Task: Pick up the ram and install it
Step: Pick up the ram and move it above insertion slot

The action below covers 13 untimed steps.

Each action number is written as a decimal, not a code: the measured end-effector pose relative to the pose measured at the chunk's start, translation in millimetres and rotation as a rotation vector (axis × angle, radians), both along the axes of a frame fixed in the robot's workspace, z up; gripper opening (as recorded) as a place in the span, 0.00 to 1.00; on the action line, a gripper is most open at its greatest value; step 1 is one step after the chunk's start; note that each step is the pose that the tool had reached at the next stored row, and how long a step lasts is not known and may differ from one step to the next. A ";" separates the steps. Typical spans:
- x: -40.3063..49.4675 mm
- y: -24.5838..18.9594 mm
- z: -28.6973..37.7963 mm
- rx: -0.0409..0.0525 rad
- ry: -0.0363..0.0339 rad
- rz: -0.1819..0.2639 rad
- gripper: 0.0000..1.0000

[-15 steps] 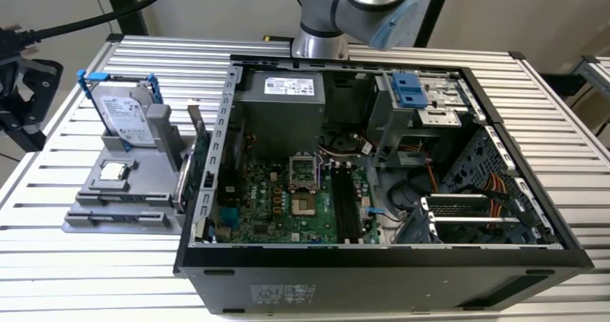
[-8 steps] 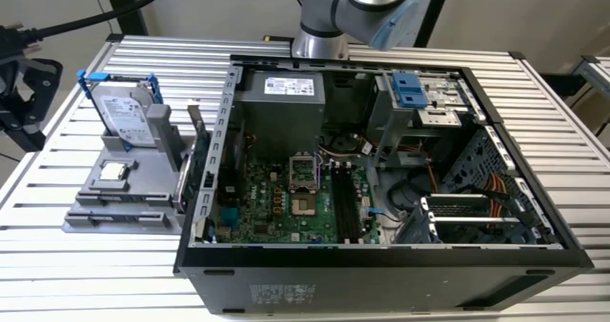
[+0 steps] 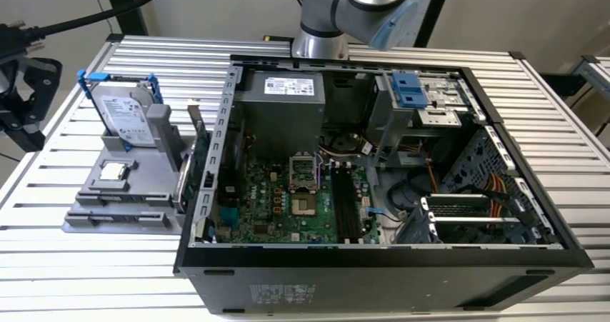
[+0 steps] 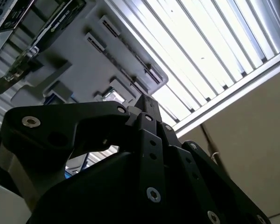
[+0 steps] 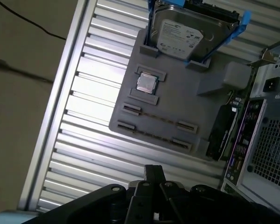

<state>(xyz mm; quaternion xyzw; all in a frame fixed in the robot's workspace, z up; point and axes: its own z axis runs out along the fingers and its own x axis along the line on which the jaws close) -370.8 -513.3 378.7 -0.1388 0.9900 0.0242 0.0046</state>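
The ram looks like a thin strip seen edge-on (image 5: pixel 154 117), standing in the clips of the grey holder (image 5: pixel 177 88); a second similar strip (image 5: pixel 151 134) runs beside it. In the second wrist view the same strip (image 4: pixel 126 63) crosses the holder (image 4: pixel 79 60). My gripper (image 5: pixel 154 171) (image 4: pixel 147 100) hangs well above the slatted table beside the holder, touching nothing. In the exterior view the holder (image 3: pixel 105 197) sits at the left of the open computer case (image 3: pixel 381 265). The black motherboard slots (image 3: pixel 345 200) lie inside the case.
On the holder stand a silver hard drive in a blue frame (image 3: pixel 124 115) (image 5: pixel 182 35), a square processor chip (image 3: pixel 114 170) (image 5: pixel 146 83) and an expansion card (image 3: pixel 196 147) next to the case wall. The arm (image 3: pixel 362 8) rises behind the case. Cables and drive bays crowd the case's right side.
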 end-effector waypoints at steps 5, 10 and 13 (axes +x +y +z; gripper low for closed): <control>-0.1 0.0 0.0 0.0000 0.0000 0.018 0.00; -0.2 0.0 -0.1 0.0001 -0.0001 0.038 0.00; -0.2 0.0 0.0 0.0000 -0.0001 0.052 0.00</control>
